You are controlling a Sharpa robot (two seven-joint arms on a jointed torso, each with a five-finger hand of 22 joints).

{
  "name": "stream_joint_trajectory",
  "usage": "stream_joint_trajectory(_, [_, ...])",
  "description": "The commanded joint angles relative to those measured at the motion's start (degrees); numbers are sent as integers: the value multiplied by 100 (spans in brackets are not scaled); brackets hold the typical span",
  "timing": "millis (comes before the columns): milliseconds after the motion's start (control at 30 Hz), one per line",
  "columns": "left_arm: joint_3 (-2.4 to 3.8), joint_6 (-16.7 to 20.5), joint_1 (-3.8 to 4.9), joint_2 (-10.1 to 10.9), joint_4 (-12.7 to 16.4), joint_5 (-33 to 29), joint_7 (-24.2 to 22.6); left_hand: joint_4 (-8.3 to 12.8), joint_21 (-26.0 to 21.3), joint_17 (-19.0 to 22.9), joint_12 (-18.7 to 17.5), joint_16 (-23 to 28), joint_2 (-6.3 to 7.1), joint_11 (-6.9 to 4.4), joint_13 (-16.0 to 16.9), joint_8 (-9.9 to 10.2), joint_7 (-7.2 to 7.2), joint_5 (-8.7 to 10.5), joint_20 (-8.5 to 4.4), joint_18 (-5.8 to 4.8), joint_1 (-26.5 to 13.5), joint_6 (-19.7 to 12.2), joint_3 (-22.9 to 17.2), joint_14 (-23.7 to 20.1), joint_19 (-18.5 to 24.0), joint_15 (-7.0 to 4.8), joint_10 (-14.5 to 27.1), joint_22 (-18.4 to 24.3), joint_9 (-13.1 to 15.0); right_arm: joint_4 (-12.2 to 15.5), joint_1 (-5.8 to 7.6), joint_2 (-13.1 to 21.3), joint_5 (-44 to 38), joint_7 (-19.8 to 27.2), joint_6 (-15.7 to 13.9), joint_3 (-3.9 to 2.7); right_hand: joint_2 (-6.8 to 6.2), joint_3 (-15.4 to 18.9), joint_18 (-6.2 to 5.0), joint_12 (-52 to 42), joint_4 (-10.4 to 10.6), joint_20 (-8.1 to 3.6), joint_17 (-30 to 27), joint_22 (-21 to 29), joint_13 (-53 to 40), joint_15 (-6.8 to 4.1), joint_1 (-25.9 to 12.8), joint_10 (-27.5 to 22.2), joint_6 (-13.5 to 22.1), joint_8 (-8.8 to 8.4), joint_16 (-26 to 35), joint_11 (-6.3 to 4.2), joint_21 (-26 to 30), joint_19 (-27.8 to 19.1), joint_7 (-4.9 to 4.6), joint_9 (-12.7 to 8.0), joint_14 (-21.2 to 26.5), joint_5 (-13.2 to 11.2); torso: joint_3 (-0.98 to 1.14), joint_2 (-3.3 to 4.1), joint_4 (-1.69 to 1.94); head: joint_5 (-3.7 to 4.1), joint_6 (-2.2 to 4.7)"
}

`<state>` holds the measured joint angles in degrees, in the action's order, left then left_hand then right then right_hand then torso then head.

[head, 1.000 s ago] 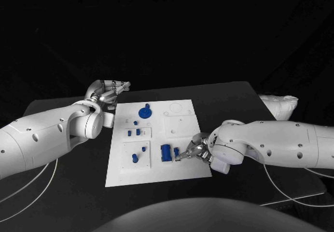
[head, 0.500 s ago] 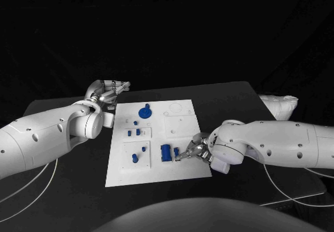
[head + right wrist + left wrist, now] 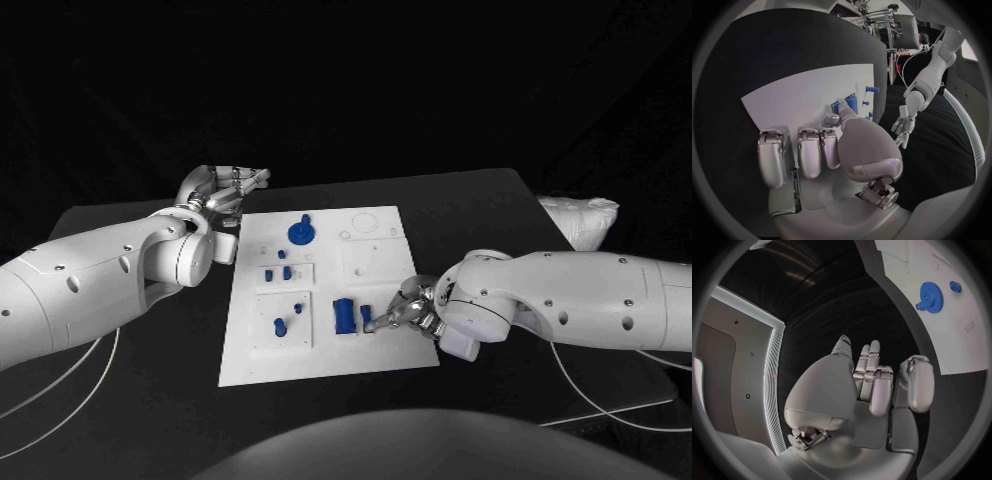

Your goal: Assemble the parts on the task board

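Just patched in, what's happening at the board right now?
The right hand is down at the near right part of the task board, fingertips beside the large blue block; whether it holds a part is unclear. The left hand hovers off the board's far left corner, holding nothing. The blue gear sits at the far end, with small blue pieces nearer.

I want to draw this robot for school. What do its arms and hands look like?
Both arms are smooth, rounded white shells with small dark dots like screw holes. Thin white cables hang below them. The left hand and right hand are shiny silver metal, with chunky jointed fingers that have rounded tips and a broad, smooth thumb.
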<state>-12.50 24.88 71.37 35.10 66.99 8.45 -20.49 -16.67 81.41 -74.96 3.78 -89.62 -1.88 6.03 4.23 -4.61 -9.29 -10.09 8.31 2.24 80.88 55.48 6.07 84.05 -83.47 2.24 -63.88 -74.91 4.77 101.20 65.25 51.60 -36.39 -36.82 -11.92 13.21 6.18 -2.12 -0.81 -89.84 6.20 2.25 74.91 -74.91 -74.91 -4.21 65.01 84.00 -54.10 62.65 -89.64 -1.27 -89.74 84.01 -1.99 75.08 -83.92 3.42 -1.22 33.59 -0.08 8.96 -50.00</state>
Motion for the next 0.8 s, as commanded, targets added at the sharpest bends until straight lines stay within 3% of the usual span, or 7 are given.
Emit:
stream_joint_trajectory(33, [4,-63,4,1,17,23,-40,-1,-16,-1423,16,5,-57,9,7,-29,4,-23,19,-14,14,-24,22,553,4,20,30,-1235,10,71,-21,45,58,262,85,8,-21,9,81,-16,37,-30,1509,-1509,-1509,-26,-58,600,30,-33,-36,-28,-26,599,6,26,-608,-26,0,1,-1,-8,0])
stream_joint_trajectory(267, [4,-63,4,11,24,28,-37,-1,-16,-1423,16,5,-57,9,7,-29,4,-23,19,-14,14,-24,22,553,4,20,30,-1235,10,218,-58,168,-2,374,-48,9,-73,66,81,-16,57,-28,1509,-1509,-1509,-22,-90,600,-12,-11,-36,-25,-26,599,3,64,-608,-29,4,-2,-6,-13,0])
stream_joint_trajectory(800, [4,-76,4,8,17,29,-34,-1,-16,-1423,16,5,-57,9,7,-29,4,-23,19,-14,14,-24,22,553,4,20,30,-1235,10,311,-119,316,-5,682,-228,10,-38,107,81,-16,131,-25,1509,-1509,-1509,-20,-150,600,-96,38,-36,-24,-26,599,4,124,-608,-18,-1,-1,5,1,0])
